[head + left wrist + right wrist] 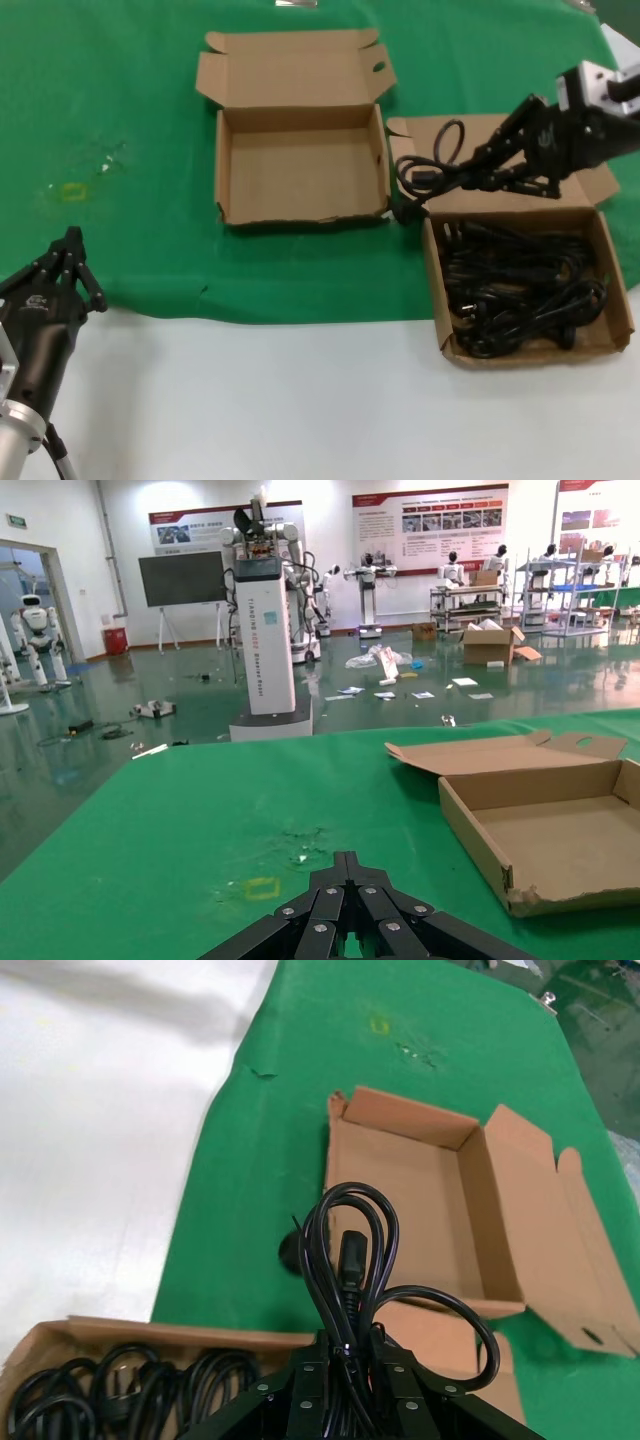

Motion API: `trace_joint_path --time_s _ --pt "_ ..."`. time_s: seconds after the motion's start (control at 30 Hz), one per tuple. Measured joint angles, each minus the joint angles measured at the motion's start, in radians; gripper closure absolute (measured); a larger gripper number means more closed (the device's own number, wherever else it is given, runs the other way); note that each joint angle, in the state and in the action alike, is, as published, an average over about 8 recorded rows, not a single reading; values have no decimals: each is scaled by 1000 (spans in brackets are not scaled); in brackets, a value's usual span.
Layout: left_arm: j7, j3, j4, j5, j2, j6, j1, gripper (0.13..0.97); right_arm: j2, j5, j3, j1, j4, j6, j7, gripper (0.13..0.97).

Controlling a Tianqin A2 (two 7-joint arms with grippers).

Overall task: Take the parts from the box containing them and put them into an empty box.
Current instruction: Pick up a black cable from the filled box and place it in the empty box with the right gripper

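Note:
My right gripper (468, 172) is shut on a coiled black power cord (430, 165) and holds it in the air above the lid of the full carton (622, 275), at its left end. The cord's loops and plug (352, 1256) stick out past the fingers in the right wrist view. Several more black cords (520, 288) lie tangled in that carton; they also show in the right wrist view (120, 1390). The empty carton (228, 165) stands open to the left, lid back, and shows in both wrist views (400, 1190) (540, 820). My left gripper (72, 243) is shut and empty at the near left.
A green cloth (120, 90) covers the far half of the table; white table surface (300, 400) lies in front. A small yellow mark (72, 190) is on the cloth at left. The left wrist view shows a hall with robots behind the table.

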Motion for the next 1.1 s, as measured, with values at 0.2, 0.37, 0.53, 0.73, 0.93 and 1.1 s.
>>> trace_joint_path --time_s 0.2,0.37,0.53,0.73,0.93,1.1 --pt "0 0 0 0 0 0 0 953 -68 -9 -10 72 -133 20 -63 880" --pt "0 0 0 0 0 0 0 953 -139 -5 -3 127 -282 58 -142 880" --pt "0 0 0 0 0 0 0 953 -217 10 20 172 -442 119 -238 880" --pt "0 0 0 0 0 0 0 953 -291 34 54 191 -559 211 -325 880" --pt "0 0 0 0 0 0 0 953 -351 52 82 174 -601 304 -382 880" --pt "0 0 0 0 0 0 0 953 -396 61 97 148 -613 376 -422 881"
